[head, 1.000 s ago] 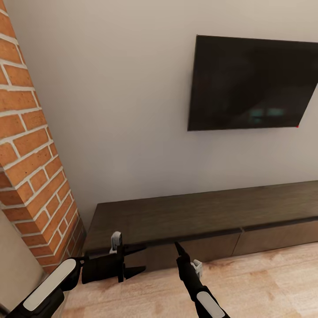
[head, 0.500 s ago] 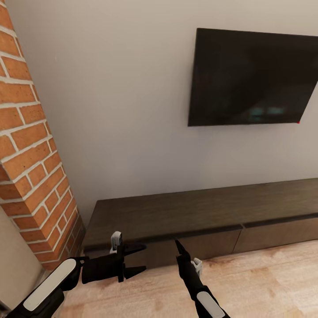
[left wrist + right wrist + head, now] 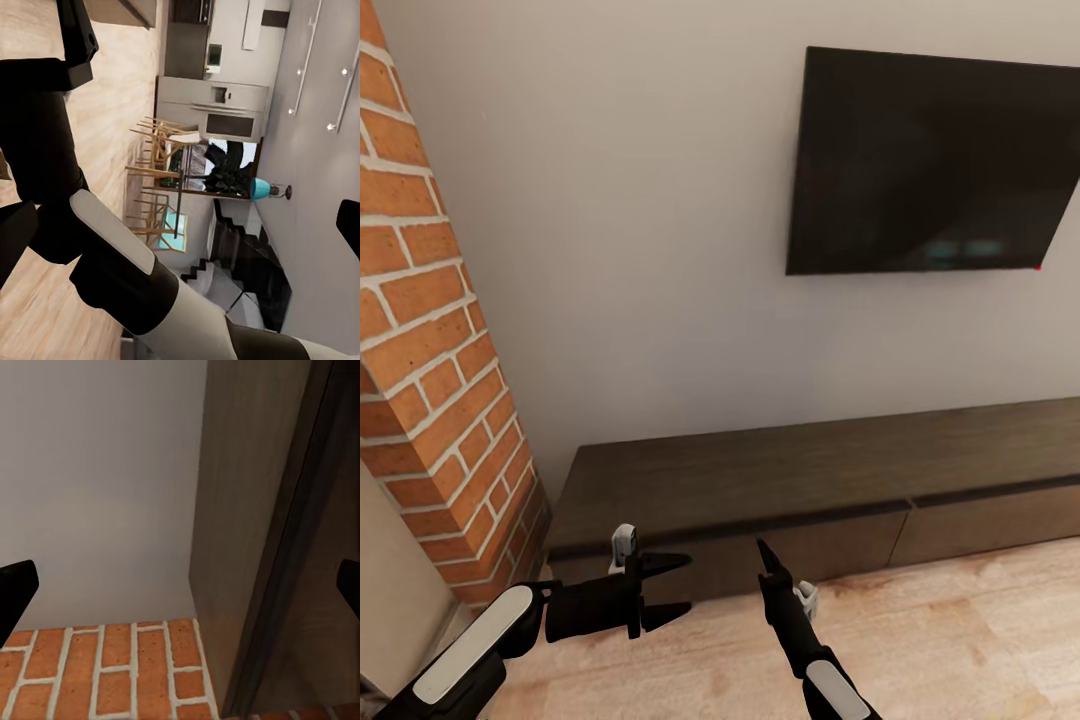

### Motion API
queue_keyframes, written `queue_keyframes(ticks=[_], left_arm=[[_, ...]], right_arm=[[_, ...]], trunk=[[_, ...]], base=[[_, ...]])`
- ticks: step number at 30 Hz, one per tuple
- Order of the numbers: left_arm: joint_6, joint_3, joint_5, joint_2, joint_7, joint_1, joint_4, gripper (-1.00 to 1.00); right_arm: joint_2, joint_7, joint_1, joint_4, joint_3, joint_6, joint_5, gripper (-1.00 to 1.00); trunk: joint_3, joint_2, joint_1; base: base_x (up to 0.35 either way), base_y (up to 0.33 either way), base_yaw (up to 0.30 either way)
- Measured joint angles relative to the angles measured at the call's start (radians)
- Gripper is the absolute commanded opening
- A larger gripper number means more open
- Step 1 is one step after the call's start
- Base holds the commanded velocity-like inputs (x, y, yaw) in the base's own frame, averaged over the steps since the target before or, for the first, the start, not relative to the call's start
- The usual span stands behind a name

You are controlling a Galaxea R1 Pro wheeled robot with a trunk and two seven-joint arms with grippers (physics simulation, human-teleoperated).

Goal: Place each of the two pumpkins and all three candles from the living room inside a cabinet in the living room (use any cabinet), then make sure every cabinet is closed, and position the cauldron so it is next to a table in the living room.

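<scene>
Pale wood flooring (image 3: 960, 640) and a plain grey-white wall (image 3: 660, 250) frame what I see from the head camera, with a red-brick column (image 3: 430, 350) at the left.

My left gripper (image 3: 672, 590) hangs low just in front of the cabinet's left end, its two black fingers spread apart and holding nothing. My right gripper (image 3: 763, 556) points up toward the cabinet front; from the head camera I cannot tell its state, but its wrist camera shows two dark fingertips (image 3: 16, 585) at opposite edges with bare space between, so it reads as apart and empty.

Outward from the grippers lies the long, low, dark-brown wood cabinet (image 3: 810, 480), set against the wall. Its flat fronts have no handles, a thin seam splits two of them, and all look shut. Its top is bare. A large black wall-mounted television (image 3: 930, 165) hangs above it.

My worry: with no handles, the fronts give my fingers little to catch, so a pull could slip off the edge. Both grippers are near the cabinet's left end, and a careless swing could strike its front or the brick column. With both grippers empty, I judge the collecting work as not yet done.
</scene>
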Motion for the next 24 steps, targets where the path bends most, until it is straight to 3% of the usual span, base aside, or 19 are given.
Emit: queue_keyframes(ticks=[17,24], left_arm=[[0.000,0.000,0.000,0.000,0.000,0.000,0.000,1.00],[0.000,0.000,0.000,0.000,0.000,0.000,0.000,1.00]], right_arm=[[0.000,0.003,0.000,0.000,0.000,-0.001,0.000,1.00],[0.000,0.048,0.000,0.000,0.000,0.000,0.000,1.00]], trunk=[[-0.053,-0.119,0.065],[-0.075,-0.168,0.092]], base=[[0.000,0.000,0.000],[0.000,0.000,0.000]])
